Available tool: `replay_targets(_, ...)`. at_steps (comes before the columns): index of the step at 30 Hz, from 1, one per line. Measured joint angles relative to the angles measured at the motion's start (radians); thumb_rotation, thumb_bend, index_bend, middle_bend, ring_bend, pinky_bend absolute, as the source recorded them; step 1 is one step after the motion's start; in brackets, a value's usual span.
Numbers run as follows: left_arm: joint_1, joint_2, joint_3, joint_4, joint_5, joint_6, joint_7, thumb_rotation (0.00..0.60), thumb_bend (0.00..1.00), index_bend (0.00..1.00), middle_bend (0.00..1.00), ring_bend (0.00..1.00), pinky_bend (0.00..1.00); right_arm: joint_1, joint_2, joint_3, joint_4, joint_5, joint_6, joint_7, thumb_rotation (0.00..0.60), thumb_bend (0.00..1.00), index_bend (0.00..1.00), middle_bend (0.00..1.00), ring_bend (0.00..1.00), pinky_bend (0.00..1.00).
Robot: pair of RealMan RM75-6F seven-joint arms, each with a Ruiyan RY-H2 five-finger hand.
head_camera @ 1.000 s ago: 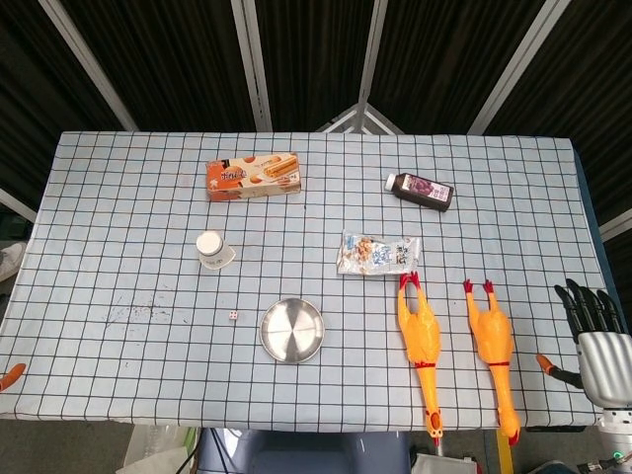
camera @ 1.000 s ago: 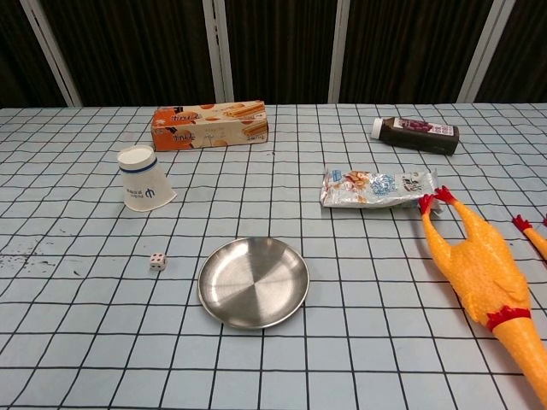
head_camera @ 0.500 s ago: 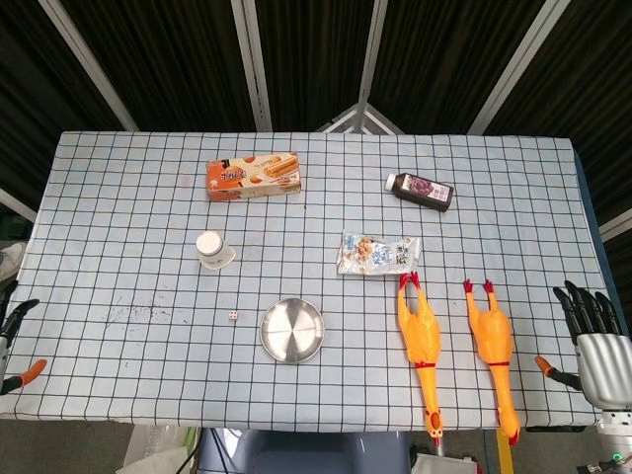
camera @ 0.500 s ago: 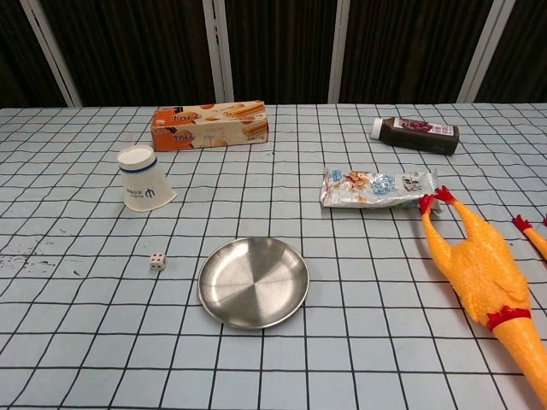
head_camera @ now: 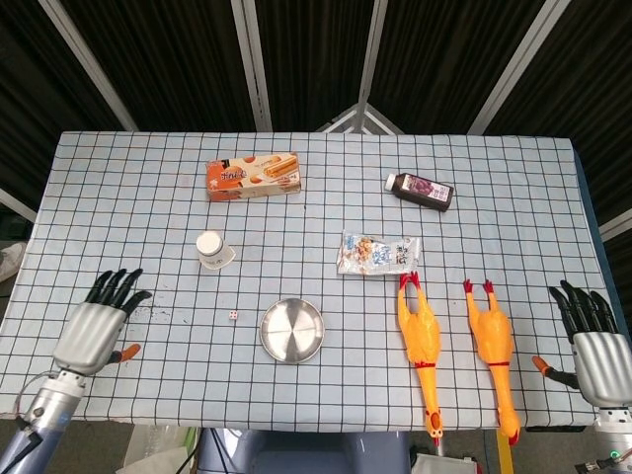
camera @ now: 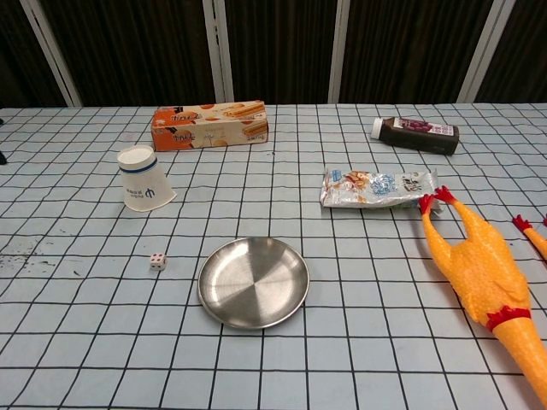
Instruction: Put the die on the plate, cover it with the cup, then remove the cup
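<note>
A small white die (head_camera: 233, 315) (camera: 157, 261) lies on the checked cloth just left of the empty steel plate (head_camera: 292, 330) (camera: 254, 282). A white paper cup (head_camera: 211, 249) (camera: 142, 178) with a blue band stands upside down behind the die. My left hand (head_camera: 95, 323) is over the table's front left part, well left of the die, fingers spread and holding nothing. At the table's front right edge my right hand (head_camera: 592, 339) is open too. Only my left hand's fingertips show in the chest view, at its left edge.
Two yellow rubber chickens (head_camera: 422, 337) (head_camera: 492, 340) lie right of the plate. A snack bag (head_camera: 378, 255) lies behind them, a dark bottle (head_camera: 421, 191) at the back right, and an orange biscuit box (head_camera: 253, 176) at the back.
My left hand has come in from the left edge onto the table's front left part. The right hand has barely shifted. Die, cup and plate have not moved.
</note>
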Motion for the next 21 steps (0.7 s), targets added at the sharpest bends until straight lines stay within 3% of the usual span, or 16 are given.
replay_targets(11,-0.163,-0.236,-0.075,0.048,-0.375,-0.17,0.127,0.6,0.32,0.26,0.04,0.0,0.03,-0.003,0.011,0.003,0.01,0.005,0.003,0.033,0.6,0.09,0.02,0.02,0.07,0.0)
replay_targets(21,-0.262,-0.393,-0.109,0.163,-0.503,-0.17,0.202,0.6,0.4,0.29,0.06,0.0,0.03,-0.004,0.015,0.002,0.013,0.002,0.006,0.043,0.6,0.09,0.03,0.02,0.07,0.0)
